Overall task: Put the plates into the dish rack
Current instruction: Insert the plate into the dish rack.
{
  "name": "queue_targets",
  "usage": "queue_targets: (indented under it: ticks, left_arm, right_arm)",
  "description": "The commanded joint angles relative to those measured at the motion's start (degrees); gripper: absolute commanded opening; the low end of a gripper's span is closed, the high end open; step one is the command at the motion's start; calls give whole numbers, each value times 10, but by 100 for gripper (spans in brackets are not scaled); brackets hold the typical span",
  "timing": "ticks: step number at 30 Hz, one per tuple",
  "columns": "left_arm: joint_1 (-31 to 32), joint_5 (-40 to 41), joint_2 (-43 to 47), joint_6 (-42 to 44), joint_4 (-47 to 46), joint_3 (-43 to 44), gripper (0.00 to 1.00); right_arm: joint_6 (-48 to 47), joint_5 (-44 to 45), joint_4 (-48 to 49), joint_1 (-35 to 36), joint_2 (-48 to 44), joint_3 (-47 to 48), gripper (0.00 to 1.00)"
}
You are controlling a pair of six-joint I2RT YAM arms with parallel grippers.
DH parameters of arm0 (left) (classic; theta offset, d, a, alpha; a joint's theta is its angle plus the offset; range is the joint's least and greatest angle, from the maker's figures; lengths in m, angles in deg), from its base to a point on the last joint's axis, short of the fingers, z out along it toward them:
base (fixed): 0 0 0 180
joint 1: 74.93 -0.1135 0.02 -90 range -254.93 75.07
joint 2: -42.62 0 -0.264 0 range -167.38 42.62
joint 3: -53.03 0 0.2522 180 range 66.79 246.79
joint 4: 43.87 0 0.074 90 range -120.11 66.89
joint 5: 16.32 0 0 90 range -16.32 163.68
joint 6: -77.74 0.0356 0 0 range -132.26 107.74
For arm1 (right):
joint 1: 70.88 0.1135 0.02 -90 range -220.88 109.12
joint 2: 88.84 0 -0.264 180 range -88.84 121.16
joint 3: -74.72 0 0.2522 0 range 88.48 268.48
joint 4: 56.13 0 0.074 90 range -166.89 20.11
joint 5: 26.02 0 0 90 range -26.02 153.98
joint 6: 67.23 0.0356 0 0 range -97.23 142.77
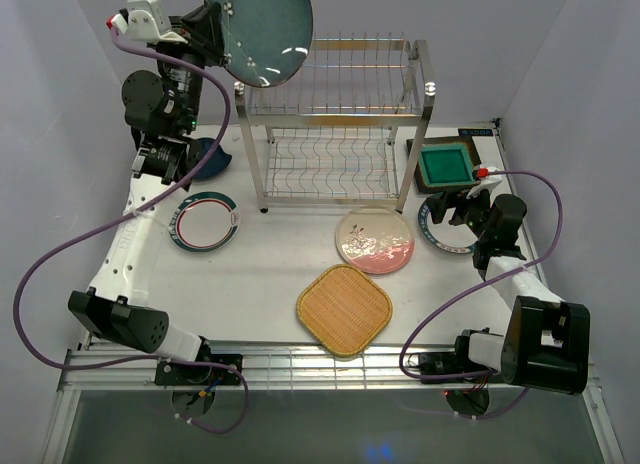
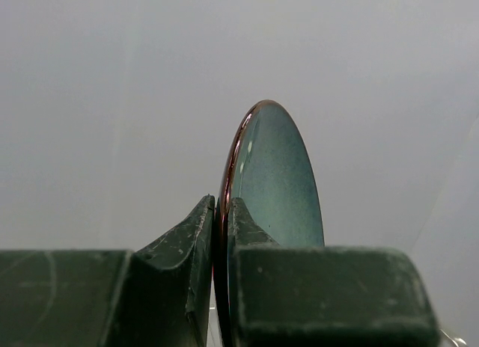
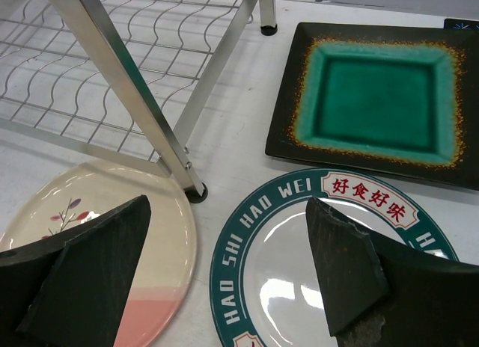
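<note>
Teal plate (image 1: 262, 29) pinched by its rim in the left gripper (image 1: 224, 42), raised above the left end of the rack (image 1: 340, 114). Right gripper (image 1: 462, 206) spread wide, holding nothing; low over white plate (image 1: 440, 236) near table's (image 1: 270, 274) right edge; green plate (image 1: 444, 166) just beyond.
</note>
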Motion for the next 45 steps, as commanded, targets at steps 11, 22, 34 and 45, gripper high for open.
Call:
queue_targets:
  ticks: [11,22,34,45]
  left_arm:
    - [61,101,-7,150,-260,-29,0]
    - [197,173,-93,471,-451,-6,0]
    - [200,173,-100,542,-471,17,0]
    - [200,123,-70,606,-475,-48,0]
  right_arm:
    - [11,-19,19,-6,4,25,90]
    - [14,-27,18,-10,8,28,90]
    - [21,-38,14,-15,19,34,90]
    - [22,-43,13,-19,23,37,90]
